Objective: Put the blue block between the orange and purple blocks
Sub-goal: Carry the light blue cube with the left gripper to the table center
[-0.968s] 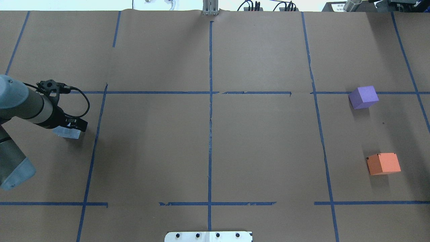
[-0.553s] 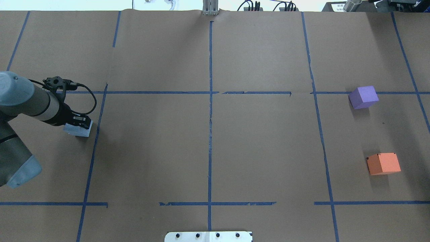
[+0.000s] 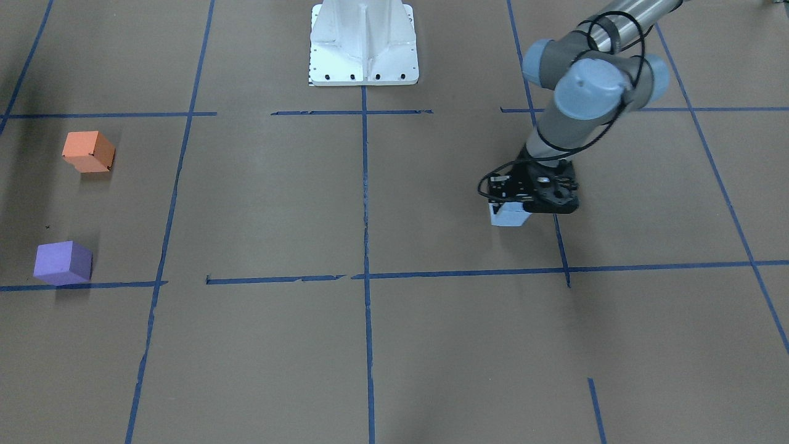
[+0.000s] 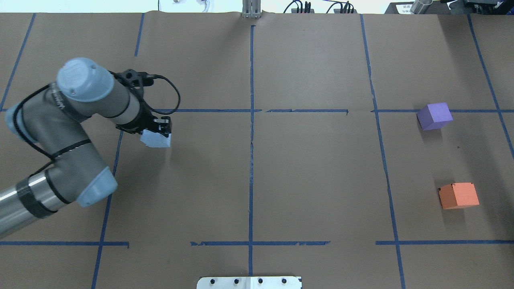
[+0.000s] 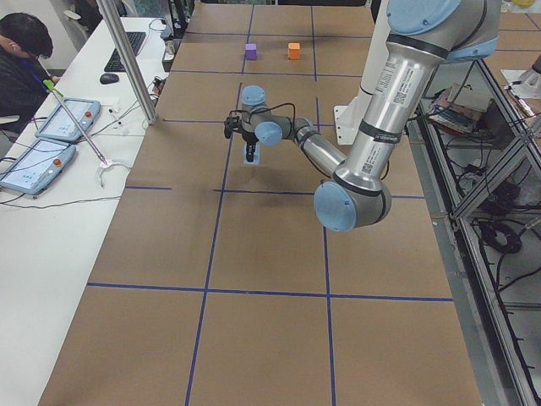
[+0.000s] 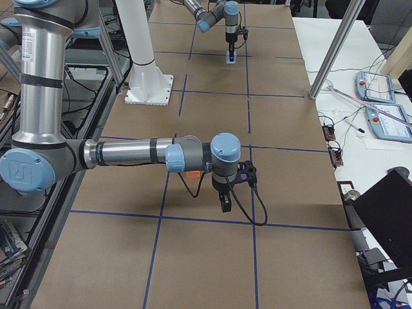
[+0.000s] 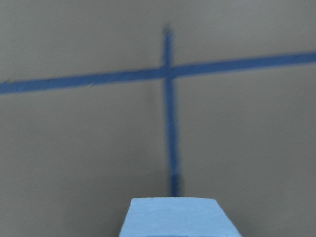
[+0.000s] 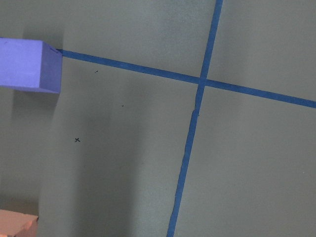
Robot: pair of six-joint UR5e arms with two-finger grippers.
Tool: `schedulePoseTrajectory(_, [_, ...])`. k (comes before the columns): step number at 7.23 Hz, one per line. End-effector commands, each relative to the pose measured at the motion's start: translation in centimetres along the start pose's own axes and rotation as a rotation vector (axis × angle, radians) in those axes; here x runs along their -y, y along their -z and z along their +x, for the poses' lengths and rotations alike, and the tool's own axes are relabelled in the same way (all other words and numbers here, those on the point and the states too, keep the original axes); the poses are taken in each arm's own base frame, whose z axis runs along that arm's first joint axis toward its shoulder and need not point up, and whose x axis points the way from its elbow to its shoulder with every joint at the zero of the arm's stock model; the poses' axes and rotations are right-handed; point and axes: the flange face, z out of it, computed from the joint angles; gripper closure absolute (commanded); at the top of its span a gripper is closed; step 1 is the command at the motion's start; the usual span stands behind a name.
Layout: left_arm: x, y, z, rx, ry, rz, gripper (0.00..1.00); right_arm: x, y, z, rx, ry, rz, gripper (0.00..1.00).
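Observation:
My left gripper [image 4: 157,131] is shut on the light blue block [image 4: 156,139] and holds it above the table's left part, just right of a blue tape line. The front-facing view shows the gripper [image 3: 531,200] on the block [image 3: 508,214]. The block fills the bottom of the left wrist view [image 7: 177,219]. The purple block [image 4: 434,115] and the orange block [image 4: 458,195] sit far right with a gap between them. My right gripper [image 6: 224,201] shows only in the exterior right view, empty, and I cannot tell whether it is open or shut. Its wrist camera sees the purple block [image 8: 27,64] and an orange corner [image 8: 17,224].
Brown paper with a blue tape grid covers the table. The white robot base [image 3: 363,43] stands at the near edge. A side table with tablets [image 5: 51,135], a metal post [image 5: 127,59] and a seated operator [image 5: 21,59] lie beyond the far edge.
My left arm has swung right from the table's far left, carrying the blue block across a tape line. The purple and orange blocks have not moved.

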Motion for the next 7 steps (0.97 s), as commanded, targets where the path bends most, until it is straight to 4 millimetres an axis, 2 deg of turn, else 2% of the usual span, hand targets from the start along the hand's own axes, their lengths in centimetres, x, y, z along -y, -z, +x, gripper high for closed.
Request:
schedulePoseTrajectory(1, [-3.4,-2.6,15.2,0.001,0.067,-0.013,0.82,0.0,0.0,0.0,-0.001,0.001,0.000,0.00])
schedulePoseTrajectory(2, [-3.8,-3.6,21.2,0.007,0.081,0.016,0.82,0.0,-0.1,0.0,-0.001,0.000,-0.001,0.00])
schedulePoseTrajectory(3, [-4.5,-4.8,23.3,0.019,0.075,0.000,0.75,0.0,-0.1,0.1,-0.001,-0.002,-0.002,0.00])
schedulePoseTrajectory(4, [-5.9,-5.8,23.6,0.026,0.063,-0.014,0.47,-0.1,-0.3,0.3,0.000,-0.006,-0.007,0.00])
schedulePoseTrajectory(5, [-5.8,-6.1,23.2,0.037,0.059,0.002,0.16,-0.1,-0.3,0.3,0.000,-0.007,-0.006,0.00])
schedulePoseTrajectory(6, [-5.4,-6.3,22.9,0.057,0.060,0.036,0.00,-0.1,-0.3,0.3,0.000,-0.006,-0.007,0.00])
schedulePoseTrajectory(7, [-5.4,-6.3,22.9,0.064,0.063,0.043,0.00,0.0,-0.2,0.3,0.001,-0.006,-0.004,0.00])
